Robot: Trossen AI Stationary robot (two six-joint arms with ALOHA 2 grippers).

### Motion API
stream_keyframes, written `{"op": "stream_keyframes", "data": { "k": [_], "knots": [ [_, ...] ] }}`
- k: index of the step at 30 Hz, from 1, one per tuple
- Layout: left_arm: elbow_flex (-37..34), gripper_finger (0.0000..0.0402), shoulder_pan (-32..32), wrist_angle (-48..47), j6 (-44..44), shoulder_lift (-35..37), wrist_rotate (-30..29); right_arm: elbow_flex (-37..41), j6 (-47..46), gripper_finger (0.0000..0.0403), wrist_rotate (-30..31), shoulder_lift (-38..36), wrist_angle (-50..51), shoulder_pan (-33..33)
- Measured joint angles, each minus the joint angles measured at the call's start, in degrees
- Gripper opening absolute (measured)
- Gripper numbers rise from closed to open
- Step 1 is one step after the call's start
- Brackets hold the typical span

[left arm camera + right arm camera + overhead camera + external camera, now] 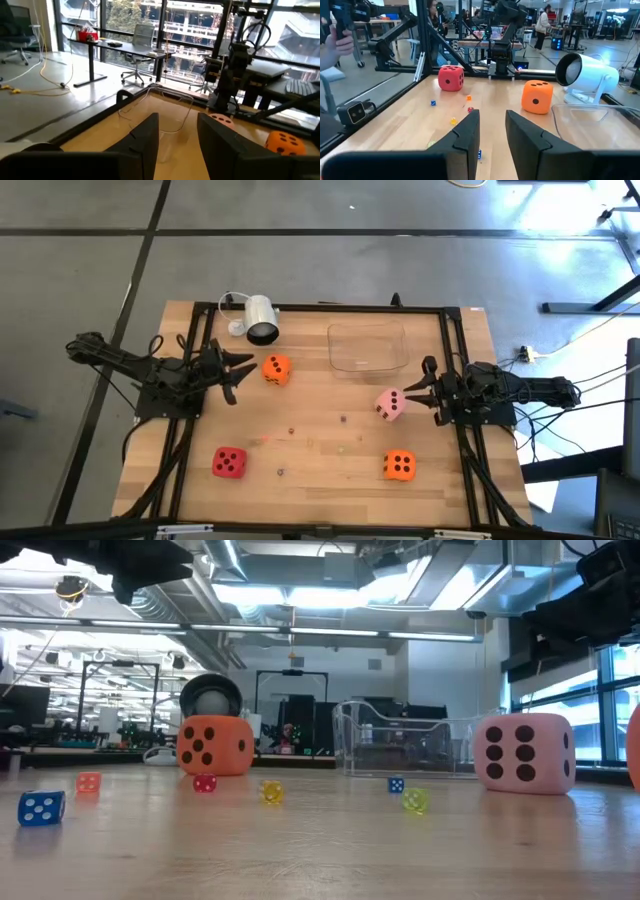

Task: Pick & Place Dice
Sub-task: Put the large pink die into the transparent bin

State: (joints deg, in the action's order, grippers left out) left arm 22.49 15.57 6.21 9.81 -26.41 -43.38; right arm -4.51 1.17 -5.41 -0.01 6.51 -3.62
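Both grippers, left [232, 374] and right [420, 390], hover spread and empty above the table [320, 480]. Only the low view reveals tiny dice [41, 806] scattered between the orange die [214, 746] and pink die [524, 752].

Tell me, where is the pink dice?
In the high view, the pink dice sits on the table's right side, just beside the right gripper, below the clear container.

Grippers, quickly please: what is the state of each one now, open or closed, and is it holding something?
Left gripper: open, holding nothing, near an orange die.
Right gripper: open, holding nothing, beside the pink die.
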Motion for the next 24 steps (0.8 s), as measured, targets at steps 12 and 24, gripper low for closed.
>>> {"op": "stream_keyframes", "data": {
  "k": [12, 24],
  "knots": [
    [0.0, 0.0127, 0.0, 0.02, 8.52, -0.88, 0.74, 0.0, -12.75, 0.0096, 0.05, 0.0, -2.63, 0.0],
    [-0.01, 0.0128, 0.0, -0.01, 4.06, -2.43, 0.92, 0.0, -14.15, 0.0096, 5.03, 0.0, -2.86, 0.02]
  ]
}}
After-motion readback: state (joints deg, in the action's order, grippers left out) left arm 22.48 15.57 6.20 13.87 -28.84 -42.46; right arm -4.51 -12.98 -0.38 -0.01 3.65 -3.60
